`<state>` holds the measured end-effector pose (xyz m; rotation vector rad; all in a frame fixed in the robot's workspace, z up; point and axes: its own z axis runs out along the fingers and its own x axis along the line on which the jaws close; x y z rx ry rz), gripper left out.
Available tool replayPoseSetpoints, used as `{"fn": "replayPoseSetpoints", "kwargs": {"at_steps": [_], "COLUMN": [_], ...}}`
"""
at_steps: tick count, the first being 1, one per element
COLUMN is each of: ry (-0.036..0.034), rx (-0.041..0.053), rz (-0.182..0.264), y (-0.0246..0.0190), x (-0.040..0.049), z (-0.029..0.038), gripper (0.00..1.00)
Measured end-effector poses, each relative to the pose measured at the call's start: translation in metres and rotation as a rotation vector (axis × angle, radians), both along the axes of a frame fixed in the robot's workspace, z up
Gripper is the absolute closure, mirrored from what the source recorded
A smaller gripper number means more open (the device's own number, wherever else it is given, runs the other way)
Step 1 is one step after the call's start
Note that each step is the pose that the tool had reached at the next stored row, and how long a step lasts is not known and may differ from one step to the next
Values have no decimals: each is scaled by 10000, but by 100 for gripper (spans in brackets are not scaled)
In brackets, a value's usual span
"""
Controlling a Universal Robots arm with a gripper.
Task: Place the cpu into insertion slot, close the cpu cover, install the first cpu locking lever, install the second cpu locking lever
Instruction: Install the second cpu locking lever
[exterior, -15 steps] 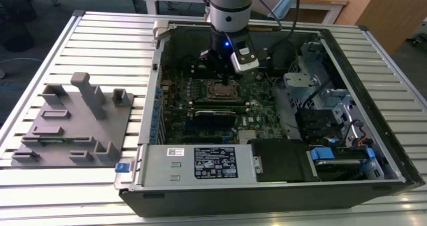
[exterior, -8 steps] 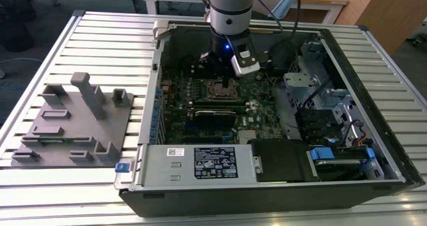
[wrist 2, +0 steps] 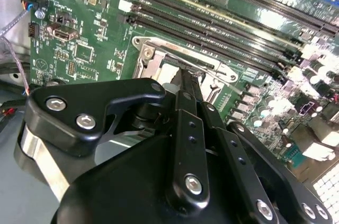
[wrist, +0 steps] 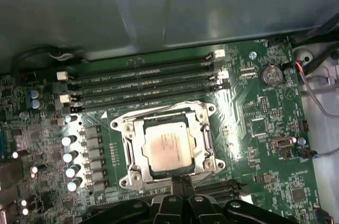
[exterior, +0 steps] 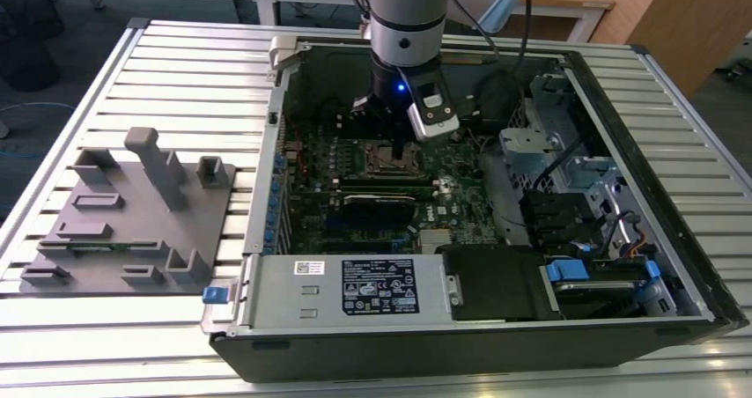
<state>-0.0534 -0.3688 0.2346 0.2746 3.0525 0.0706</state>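
Silver cpu point(wrist: 167, 147) sits in the slot point(wrist: 128, 152) (cover apparently shut). Pincer point(wrist: 181, 180), tips together, hovers at its edge; a slip could scrape the board.

The arm point(exterior: 407, 15) is seen in the exterior view as a smooth silver-grey cylinder ending in a black wrist section, on which a small blue light is lit. A white and silver camera module point(exterior: 432, 112) is mounted at its side, and dark cables are routed behind it. In the second wrist view, the gripper point(wrist 2: 183, 83) is formed of matte black linkage plates fastened with silver hex-socket screws.
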Motion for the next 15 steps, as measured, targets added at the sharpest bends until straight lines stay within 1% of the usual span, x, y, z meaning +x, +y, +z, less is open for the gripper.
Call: {"fn": "replayPoseSetpoints", "kwargs": {"at_steps": [9, 15], "ry": [0, 1], "rx": [0, -2], "rz": [0, 0], "y": [-89, -94], "x": [0, 0], "z": [0, 0], "gripper": [90, 90]}}
